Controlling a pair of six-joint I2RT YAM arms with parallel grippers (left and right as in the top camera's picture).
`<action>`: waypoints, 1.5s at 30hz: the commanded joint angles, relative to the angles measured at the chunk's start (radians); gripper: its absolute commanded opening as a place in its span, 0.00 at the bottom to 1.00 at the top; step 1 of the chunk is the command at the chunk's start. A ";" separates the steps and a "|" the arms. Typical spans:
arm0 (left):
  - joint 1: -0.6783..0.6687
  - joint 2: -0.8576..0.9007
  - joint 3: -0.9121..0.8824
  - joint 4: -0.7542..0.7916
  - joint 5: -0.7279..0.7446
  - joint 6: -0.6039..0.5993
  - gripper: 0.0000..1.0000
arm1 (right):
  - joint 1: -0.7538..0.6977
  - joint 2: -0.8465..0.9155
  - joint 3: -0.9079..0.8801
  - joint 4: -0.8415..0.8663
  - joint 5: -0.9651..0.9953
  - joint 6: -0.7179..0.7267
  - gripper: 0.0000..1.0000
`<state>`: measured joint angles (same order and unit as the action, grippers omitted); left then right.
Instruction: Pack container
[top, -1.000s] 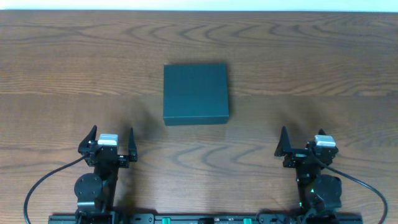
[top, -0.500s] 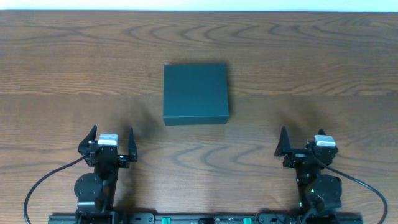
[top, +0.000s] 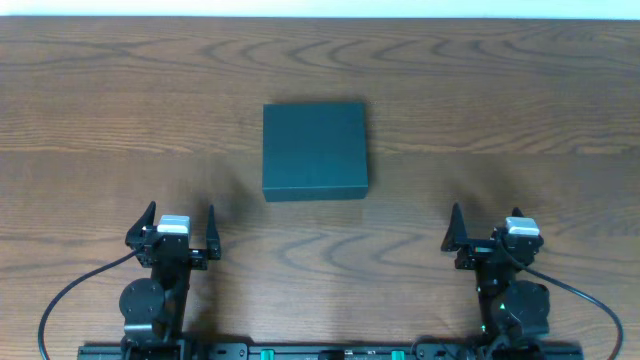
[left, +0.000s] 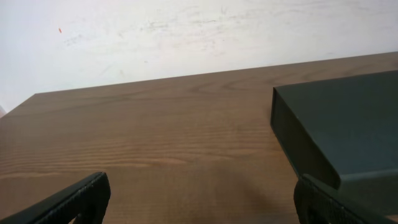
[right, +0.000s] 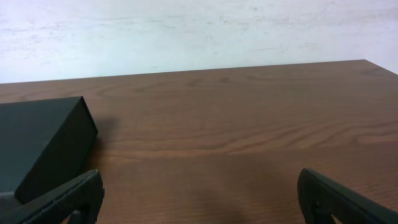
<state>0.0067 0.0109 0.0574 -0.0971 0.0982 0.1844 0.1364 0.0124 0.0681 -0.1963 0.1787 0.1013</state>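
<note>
**A:** What is there, starting with the biggest thing?

**B:** A brown wooden table (top: 100, 90) fills the overhead view. A pale wall (left: 186, 31) stands behind its far edge.

**A:** And the container?

**B:** The dark teal cardboard box (top: 315, 150) sits flat near the middle of the table. It is ahead of both arms and roughly between them. Its lid looks shut, since the top reads as one even face. I cannot tell whether anything is inside.

**A:** The grippers?

**B:** The left gripper (top: 179, 224) and the right gripper (top: 488, 230) hover above the table at the near edge, well apart from the box. Both have their jaws spread wide with nothing between them. Each wrist camera shows the box off to one side, beyond its own fingertips.

**A:** So how far along is the packing?

**B:** By my reading it is either not yet begun or already done, and the views do not settle which. No goods to pack appear in any view, and neither gripper touches the box. If the task is at its start, everything is left to do: lift the flap, load the box and close it.
</note>
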 joint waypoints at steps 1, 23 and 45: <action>0.007 -0.006 -0.034 -0.010 0.006 0.010 0.96 | -0.007 -0.006 -0.008 0.003 -0.003 -0.013 0.99; 0.007 -0.006 -0.034 -0.010 0.006 0.010 0.96 | -0.007 -0.006 -0.008 0.003 -0.003 -0.013 0.99; 0.007 -0.006 -0.034 -0.010 0.006 0.010 0.95 | -0.007 -0.006 -0.008 0.003 -0.003 -0.013 0.99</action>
<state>0.0067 0.0109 0.0574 -0.0971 0.0982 0.1844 0.1364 0.0124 0.0681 -0.1963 0.1787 0.1013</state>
